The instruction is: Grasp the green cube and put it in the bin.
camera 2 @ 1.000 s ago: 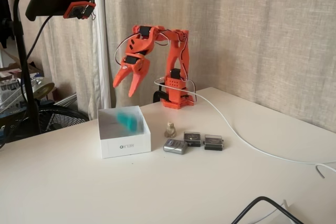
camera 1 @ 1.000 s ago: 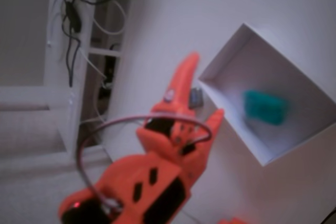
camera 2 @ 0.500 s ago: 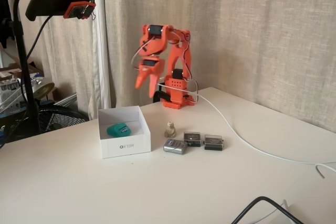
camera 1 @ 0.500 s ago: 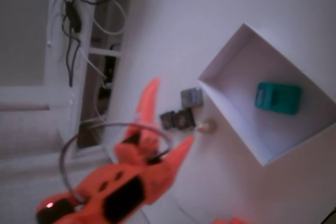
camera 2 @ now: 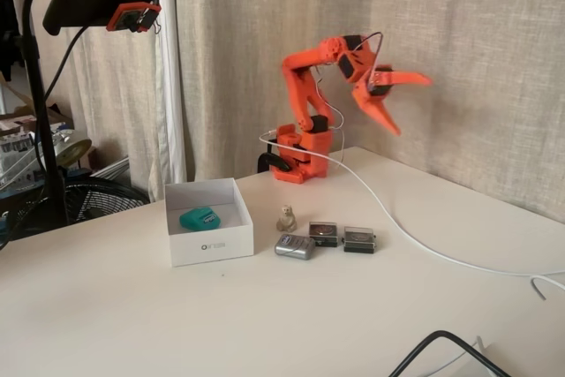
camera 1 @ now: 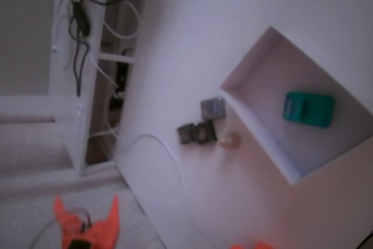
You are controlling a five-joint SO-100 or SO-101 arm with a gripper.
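Inside the bin (camera 2: 209, 236), toward the left of the desk (camera 2: 265, 324) in the fixed view that took in the whole arm, the green cube (camera 2: 200, 217) lay flat on the box floor, clear of the walls. The other fixed view, looking down at a slant, showed the same bin (camera 1: 250, 126) with the green cube (camera 1: 309, 109) resting on its floor toward the right, free of the walls. The orange arm (camera 2: 305, 94) stood on its base at the far edge of the desk and reached up and to the right, well apart from the bin, with the pincer (camera 2: 412, 105) held high in front of the curtain (camera 2: 459, 59). Its two fingers were spread wide with nothing between them. In the slanted view part of the pincer's body and its two whole orange fingers showed at the bottom edge, also splayed and empty. Just right of the bin sat a small beige figure (camera 2: 286, 217), and near it a row of three small grey and dark pieces (camera 2: 325, 240), none touching the box. A white cable (camera 2: 415, 237) ran from the arm's base across the desk to the right. A camera on a black stand (camera 2: 97, 6) hung over the left side.
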